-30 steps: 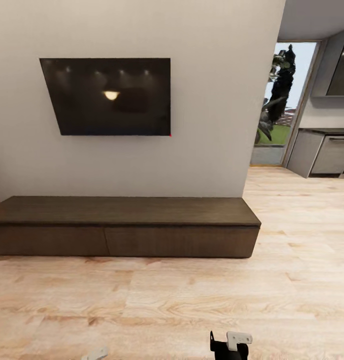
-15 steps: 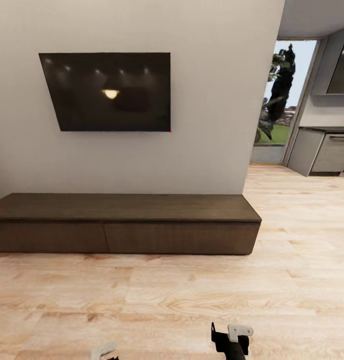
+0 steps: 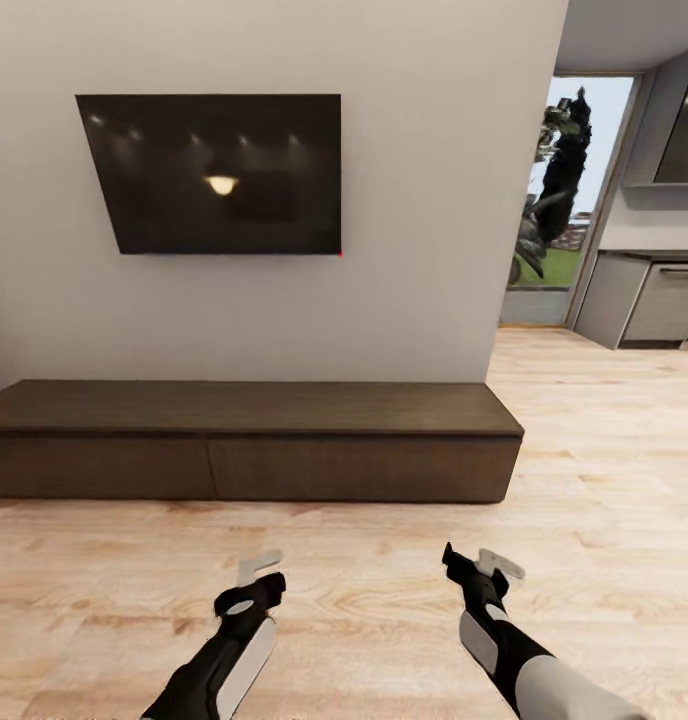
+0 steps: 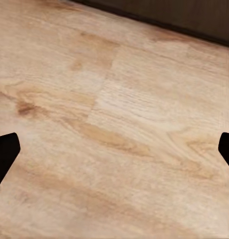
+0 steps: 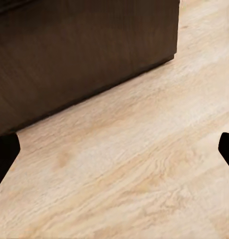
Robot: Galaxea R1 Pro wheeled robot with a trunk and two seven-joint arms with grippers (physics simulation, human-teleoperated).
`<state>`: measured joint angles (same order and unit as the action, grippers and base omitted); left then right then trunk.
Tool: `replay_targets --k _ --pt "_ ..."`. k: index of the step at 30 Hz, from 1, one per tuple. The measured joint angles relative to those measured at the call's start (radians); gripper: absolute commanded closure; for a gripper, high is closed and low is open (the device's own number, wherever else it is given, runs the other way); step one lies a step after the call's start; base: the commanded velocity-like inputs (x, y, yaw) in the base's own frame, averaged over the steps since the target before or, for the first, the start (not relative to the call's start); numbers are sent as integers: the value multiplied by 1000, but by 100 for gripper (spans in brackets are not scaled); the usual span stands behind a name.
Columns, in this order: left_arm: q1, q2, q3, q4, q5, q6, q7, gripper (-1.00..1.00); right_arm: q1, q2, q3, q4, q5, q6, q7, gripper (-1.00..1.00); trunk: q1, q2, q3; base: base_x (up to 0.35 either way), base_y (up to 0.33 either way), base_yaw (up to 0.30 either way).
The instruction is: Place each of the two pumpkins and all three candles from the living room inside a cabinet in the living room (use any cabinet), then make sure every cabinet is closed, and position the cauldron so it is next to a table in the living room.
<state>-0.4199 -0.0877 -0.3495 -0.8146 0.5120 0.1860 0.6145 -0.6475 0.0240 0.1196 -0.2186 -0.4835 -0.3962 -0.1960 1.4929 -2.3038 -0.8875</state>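
Here we face the cabinet point(image 3: 249, 440), a long, low dark-brown unit standing against the pale wall point(image 3: 424, 200) with its drawer fronts flush and closed. It lies ahead of both our grippers, across a strip of bare wooden floor point(image 3: 604, 560). Our left gripper point(image 3: 256, 575) hangs over the planks in front of the middle of the cabinet, its fingers spread wide with nothing between them. Our right gripper point(image 3: 481, 565) points toward the cabinet's right end, likewise released and empty; through its wrist camera we see that end's corner point(image 5: 84, 55) near, beyond the spread fingers. Above the cabinet a dark television point(image 3: 214, 175) hangs on the wall. To the right, a doorway point(image 3: 569, 200) shows greenery outside, beside grey kitchen units point(image 3: 649, 300).
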Motion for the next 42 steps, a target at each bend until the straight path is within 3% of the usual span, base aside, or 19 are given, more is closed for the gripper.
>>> replay_targets --k 5,11,13,15,19,20,21,23,24,25,27,30,36,40,42 --pt "0 -22 -13 -193 5 119 98 -100 -77 -9 -1 -3 -67 73 0 -100 19 -35 -16 0 0 0" --pt "10 -22 -18 -353 20 192 122 -100 -163 -13 -2 -4 -147 122 1 -100 42 -77 -35 0 0 0" --pt "51 -9 -18 -450 40 203 125 -100 -198 -14 -2 -4 -204 144 1 -100 50 -91 -41 0 0 0" --pt "108 26 -21 -588 52 209 126 -100 -221 -13 -2 -47 -284 188 14 -100 58 -105 -47 0 0 0" --pt "128 54 -22 -648 58 211 126 -100 -227 -15 -9 -131 -368 291 41 -100 73 -133 -60 0 0 0" --pt "134 77 -22 -661 88 212 124 -100 -229 -23 -13 -148 -464 395 76 -100 77 -140 -63 0 0 0" --pt "135 87 -22 -663 113 212 123 -100 -229 -30 -13 -144 -496 423 87 -100 81 -147 -66 0 0 0" --pt "137 111 -21 -666 154 213 121 -100 -229 -47 -16 -136 -519 449 106 -100 88 -161 -72 0 0 0" --pt "138 151 -22 -671 215 213 119 -100 -228 -67 -15 -131 -532 465 143 -100 92 -168 -75 0 0 0" --pt "138 169 -23 -678 252 213 118 -100 -227 -73 -15 -130 -534 470 164 -100 96 -175 -79 0 0 0" --pt "139 187 -26 -704 316 213 115 -100 -227 -79 -14 -130 -538 474 201 -100 104 -189 -85 0 0 0" --pt "140 214 -50 -729 370 213 113 -100 -224 -84 -13 -131 -537 477 277 -100 108 -196 -96 0 0 0" --pt "140 222 -58 -731 378 213 113 -100 -222 -102 -12 -132 -537 477 380 -100 111 -198 -119 0 0 0" --pt "140 224 -59 -718 381 211 116 -100 -216 -110 -11 -131 -536 476 503 -100 113 -198 -134 0 0 0" --pt "140 225 -60 -716 381 211 117 -100 -216 -111 -11 -130 -536 476 517 -100 114 -199 -142 0 0 0"
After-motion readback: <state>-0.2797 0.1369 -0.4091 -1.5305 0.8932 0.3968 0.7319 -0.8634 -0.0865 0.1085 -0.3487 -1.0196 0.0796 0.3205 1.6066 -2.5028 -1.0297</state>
